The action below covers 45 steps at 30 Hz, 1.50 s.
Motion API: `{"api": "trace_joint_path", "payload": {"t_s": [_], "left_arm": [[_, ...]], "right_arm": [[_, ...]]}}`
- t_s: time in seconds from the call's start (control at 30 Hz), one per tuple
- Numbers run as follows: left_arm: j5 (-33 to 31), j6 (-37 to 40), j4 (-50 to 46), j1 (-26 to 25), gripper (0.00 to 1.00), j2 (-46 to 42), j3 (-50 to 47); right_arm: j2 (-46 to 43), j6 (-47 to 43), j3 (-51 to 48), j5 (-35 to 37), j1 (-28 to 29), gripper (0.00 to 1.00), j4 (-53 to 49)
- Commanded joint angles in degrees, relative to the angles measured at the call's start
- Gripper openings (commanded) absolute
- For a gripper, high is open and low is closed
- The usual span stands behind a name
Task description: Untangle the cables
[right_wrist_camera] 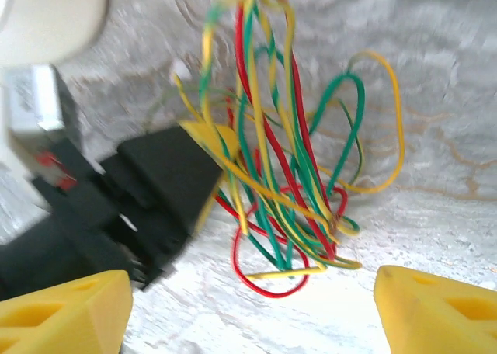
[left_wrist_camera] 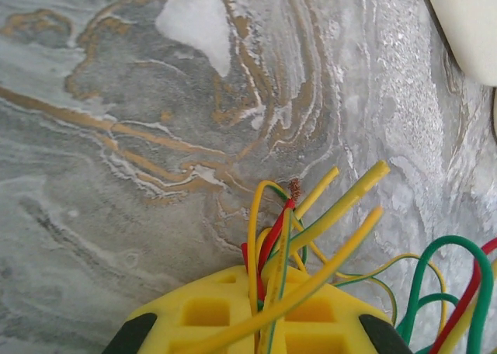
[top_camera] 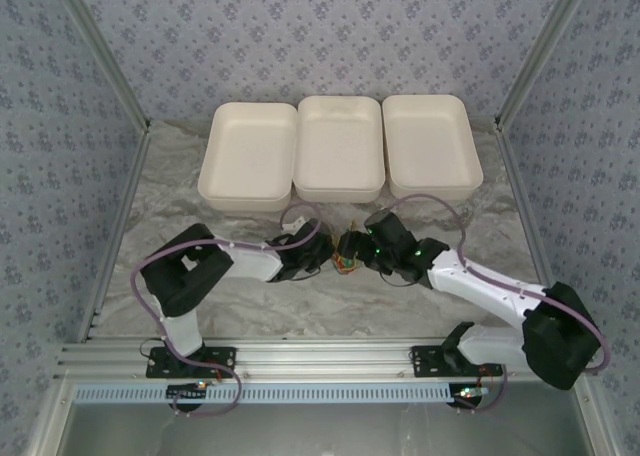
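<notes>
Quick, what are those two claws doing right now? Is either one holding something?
Left gripper: shut on the cables.
Right gripper: open, holding nothing.

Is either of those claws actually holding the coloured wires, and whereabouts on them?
The left gripper is pinched shut on the cables at one side of the tangle, several wire ends poking past its fingertips. The right gripper is open, holding nothing.

Seen from above, the cables (top_camera: 346, 265) are a speck, their strands too small to separate; at the left wrist they run off the bottom and right edges; at the right wrist, beside them the left gripper (right_wrist_camera: 203, 133) is blurred; below them the right gripper (right_wrist_camera: 252, 315) has both fingertips cropped.
</notes>
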Motion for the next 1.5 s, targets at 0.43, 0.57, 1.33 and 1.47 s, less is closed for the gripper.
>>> {"api": "trace_joint_path", "payload": {"t_s": [0.43, 0.57, 1.33, 1.47], "left_arm": [[-3.67, 8.46, -9.62, -4.66, 0.00, -1.90, 4.82], [-5.05, 8.46, -10.76, -5.26, 0.00, -2.19, 5.25], [-5.56, 10.75, -12.84, -5.95, 0.00, -5.22, 5.62], [-5.19, 11.03, -13.70, -5.92, 0.00, -4.65, 6.06]], "right_arm": [[15.69, 18.25, 11.09, 7.76, -1.31, 0.89, -13.55], [12.68, 22.99, 7.10, 9.60, -0.81, 0.88, -15.62], [19.28, 25.59, 1.11, 6.50, 0.22, 0.88, 6.42], [11.80, 25.60, -0.38, 12.11, 2.06, 0.93, 3.60]]}}
